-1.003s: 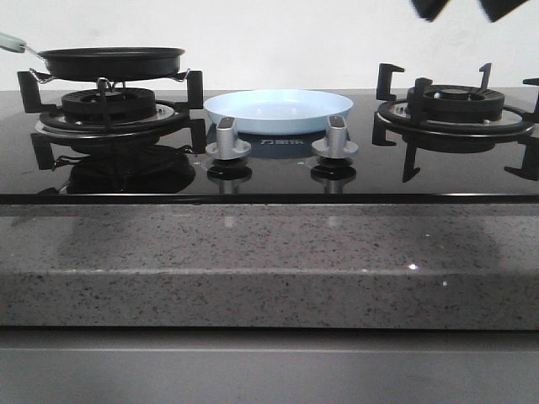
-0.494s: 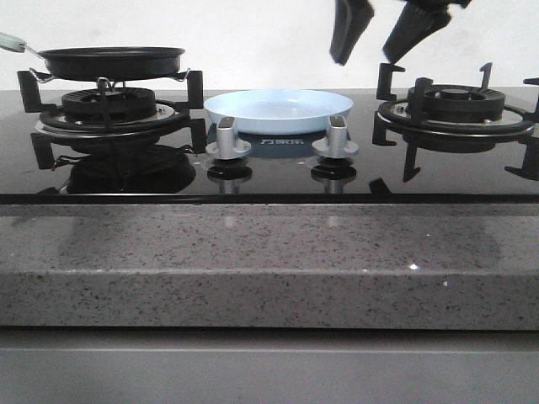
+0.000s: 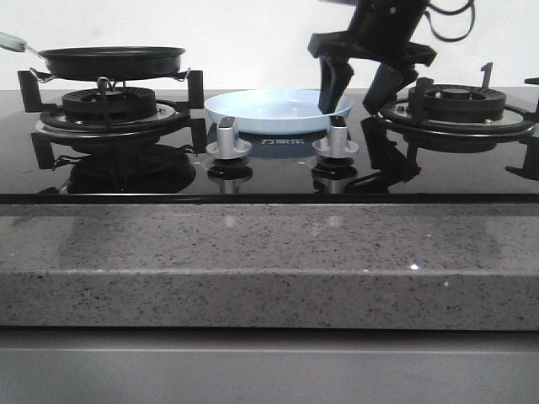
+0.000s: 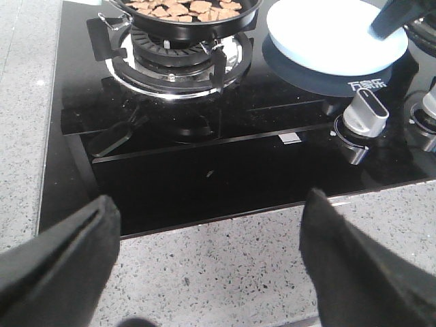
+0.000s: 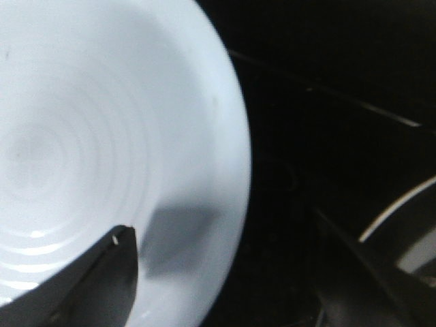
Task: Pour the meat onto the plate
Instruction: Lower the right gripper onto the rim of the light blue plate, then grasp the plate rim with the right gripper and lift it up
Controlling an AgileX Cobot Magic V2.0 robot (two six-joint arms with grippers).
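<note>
The pale-blue plate sits on the black glass hob between the two burners; it also shows in the left wrist view and fills the right wrist view. The meat, small reddish-brown pieces, lies in the black frying pan on the left burner. My right gripper is open and straddles the plate's right rim, one finger over the plate, the other outside it. My left gripper is open and empty, above the granite counter's front edge.
Two silver knobs stand in front of the plate. The right burner grate is just right of my right gripper. The pan's pale handle points left. The speckled granite counter runs along the front.
My right gripper has come down and to the left from the upper right, from above the hob to the plate's right rim. The pan, plate and left gripper have not moved.
</note>
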